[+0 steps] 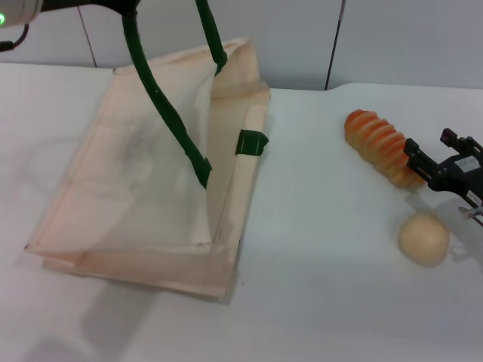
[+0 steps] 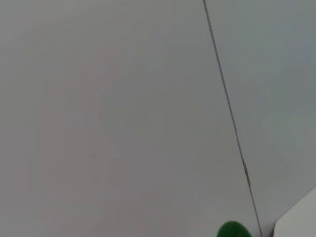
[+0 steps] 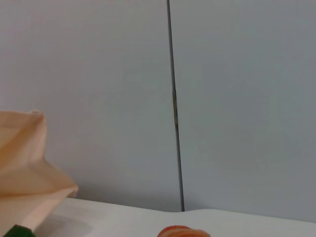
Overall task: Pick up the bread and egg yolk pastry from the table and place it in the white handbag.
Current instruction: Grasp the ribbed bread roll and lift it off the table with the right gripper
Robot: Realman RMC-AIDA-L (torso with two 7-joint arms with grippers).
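Observation:
The white handbag (image 1: 143, 188) lies on the table's left half. Its upper side is pulled up by a dark green handle (image 1: 162, 113) that rises to my left gripper (image 1: 124, 9) at the picture's top edge, which holds it. The striped orange bread (image 1: 377, 143) lies at the right, with the round egg yolk pastry (image 1: 424, 238) just in front of it. At the bread's near end my right gripper (image 1: 432, 151) stands open, one black finger against the loaf. The right wrist view shows the bread's top (image 3: 183, 231) and the handbag (image 3: 24, 187).
A second green handle (image 1: 211, 34) also rises off the top edge, and a green tab (image 1: 251, 142) sits on the bag's right side. The white table (image 1: 317, 286) ends at a grey panelled wall (image 1: 302, 38) behind. A bit of green handle (image 2: 232, 230) shows in the left wrist view.

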